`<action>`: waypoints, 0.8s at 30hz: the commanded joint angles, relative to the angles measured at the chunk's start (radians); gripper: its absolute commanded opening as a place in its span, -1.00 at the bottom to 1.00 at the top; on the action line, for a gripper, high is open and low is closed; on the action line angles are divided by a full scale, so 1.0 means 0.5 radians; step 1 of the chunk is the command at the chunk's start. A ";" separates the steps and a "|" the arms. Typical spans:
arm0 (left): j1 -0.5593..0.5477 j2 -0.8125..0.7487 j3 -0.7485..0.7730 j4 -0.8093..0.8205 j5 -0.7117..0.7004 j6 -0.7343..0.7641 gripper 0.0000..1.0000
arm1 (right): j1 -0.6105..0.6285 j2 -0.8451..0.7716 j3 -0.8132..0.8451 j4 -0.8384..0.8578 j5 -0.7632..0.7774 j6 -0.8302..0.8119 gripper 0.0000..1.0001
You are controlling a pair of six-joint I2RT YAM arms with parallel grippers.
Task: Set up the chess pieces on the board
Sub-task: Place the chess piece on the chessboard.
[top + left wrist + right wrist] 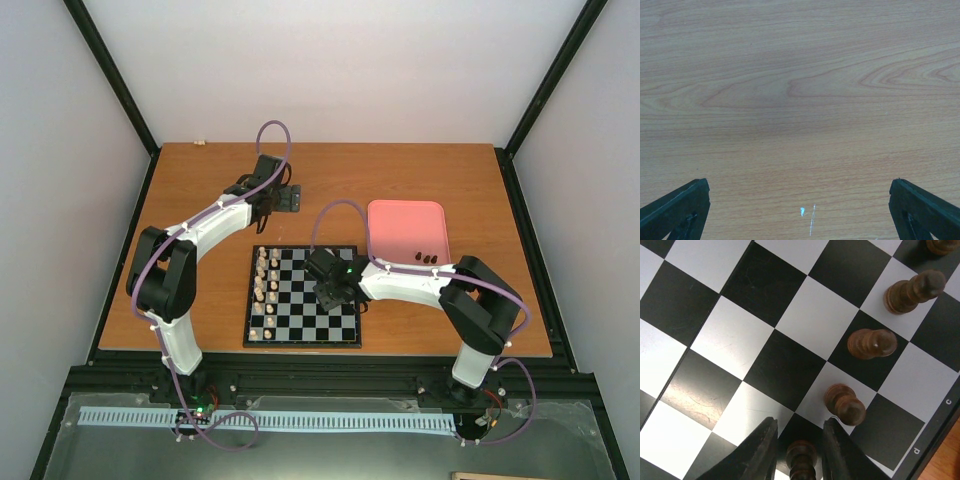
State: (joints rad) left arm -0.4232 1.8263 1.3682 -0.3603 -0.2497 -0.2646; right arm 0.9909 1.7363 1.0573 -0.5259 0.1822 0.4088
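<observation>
On the left, the left arm reaches to the far part of the desk (pixel 420 165), beyond the board. The left pincer (pixel 799 182) hangs over bare wood there with its fingers spread wide and nothing between them.

Coming across, the board (pixel 300 322) lies flat near the front edge of the desk, between the two arms. Two files of pale pieces (pixel 266 285) stand along its left side.

The right pincer (pixel 800 421) is down low over the right side of the board, close to the lettered frame. Its fingers are parted a little, and one dark piece (pixel 801 460) stands upright between them. A thin gap shows on either side of it, so it looks flanked rather than pinched. Beyond it the other dark chess pieces (pixel 871 343) stand in a line, one to a square, in the second row in from the frame.

Farther right, a pink tray (pixel 400 215) sits on the desk just past the right arm's forearm. Three tray pieces (pixel 428 259), also dark, lie close together at its near edge.
</observation>
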 commanded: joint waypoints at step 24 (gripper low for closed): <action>0.011 0.025 0.091 -0.012 0.036 -0.019 0.99 | -0.650 -0.812 -0.331 -0.193 0.428 -0.015 0.38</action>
State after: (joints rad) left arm -0.4232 1.8267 1.3682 -0.3603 -0.2424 -0.2649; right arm 0.8276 1.3525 0.9642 -0.6365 0.3626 0.4313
